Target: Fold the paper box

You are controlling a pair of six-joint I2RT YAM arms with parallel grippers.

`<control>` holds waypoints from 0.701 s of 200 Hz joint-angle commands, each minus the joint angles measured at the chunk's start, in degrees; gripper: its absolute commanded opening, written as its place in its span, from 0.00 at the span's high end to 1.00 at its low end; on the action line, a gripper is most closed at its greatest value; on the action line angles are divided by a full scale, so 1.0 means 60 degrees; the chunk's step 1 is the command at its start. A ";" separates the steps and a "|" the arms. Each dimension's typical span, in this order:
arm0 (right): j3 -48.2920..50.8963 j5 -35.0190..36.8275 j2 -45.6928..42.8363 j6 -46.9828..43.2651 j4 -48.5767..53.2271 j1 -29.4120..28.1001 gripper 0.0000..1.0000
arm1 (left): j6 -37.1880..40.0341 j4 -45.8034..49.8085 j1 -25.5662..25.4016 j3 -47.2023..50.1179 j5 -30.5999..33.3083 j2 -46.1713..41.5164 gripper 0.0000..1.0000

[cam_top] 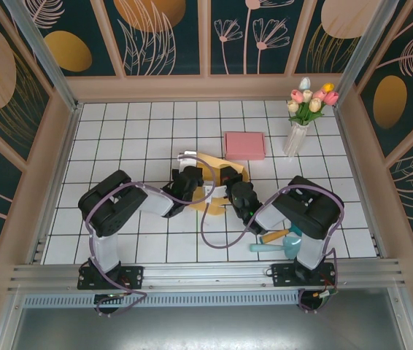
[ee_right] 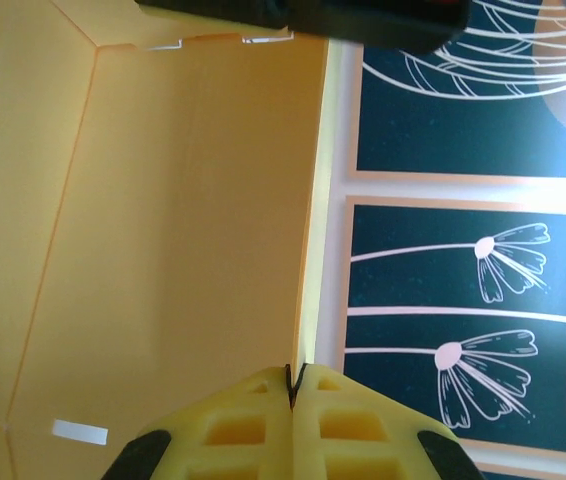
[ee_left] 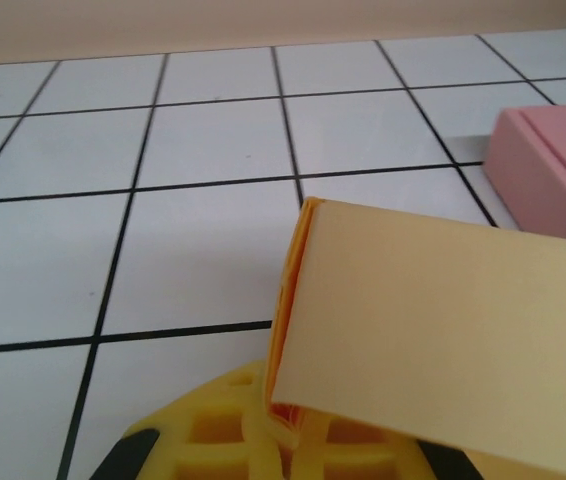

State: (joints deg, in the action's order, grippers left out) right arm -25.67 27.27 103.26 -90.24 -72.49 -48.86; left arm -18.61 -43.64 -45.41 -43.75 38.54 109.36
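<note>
The paper box [cam_top: 210, 203] lay half-formed near the middle of the white tiled table [cam_top: 119, 131], between the two arms. The left gripper [ee_left: 283, 425] had its jaws clenched on the lower corner of a doubled-over flap [ee_left: 443, 320], which stood up off the table and tilted. A pink box [ee_left: 553, 170] sat near it on the far side. The right gripper [ee_right: 291, 385] had its jaws pinched tight on the thin edge of a broad panel [ee_right: 183, 230]. That panel showed clean crease lines and two small slits [ee_right: 163, 45] near its far end.

The step in hand looked like raising and closing one wall while the other arm anchored the sheet. To do it well, the right arm would best act as the fixed point, holding its edge level without twisting. The left arm should swing its flap in an arc about the existing crease rather than drag it sideways. Thin card buckles easily, so any pull along the sheet risked a stray fold or a tear at the pinch. Slow motion would help, with the two grips never drawing apart. If the flap was meant to lock into the slits, its tab would need squaring up before being pressed in. The sweep should also stay clear of the pink box.
</note>
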 commanded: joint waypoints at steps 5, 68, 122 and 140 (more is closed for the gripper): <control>0.0572 -0.0237 0.0059 0.0411 0.2227 -0.0054 1.00 | -0.1044 0.1698 0.0691 -0.0105 0.3665 0.0303 1.00; 0.0514 -0.0344 0.0198 0.0845 0.2242 -0.0052 1.00 | -0.0279 0.0168 0.0680 0.0245 0.0063 -0.0027 0.83; 0.0485 -0.0414 0.0438 0.1094 0.2197 -0.0053 1.00 | -0.0747 -0.0417 0.0673 0.0565 -0.1345 -0.0489 0.64; 0.0485 -0.0408 0.0476 0.1116 0.2191 -0.0030 1.00 | -0.0760 -0.0574 0.0688 0.0762 -0.1614 -0.0728 0.58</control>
State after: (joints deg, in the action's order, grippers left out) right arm -25.74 25.93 102.80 -86.13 -71.68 -48.86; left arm -21.76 -44.62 -42.22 -41.01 30.87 107.83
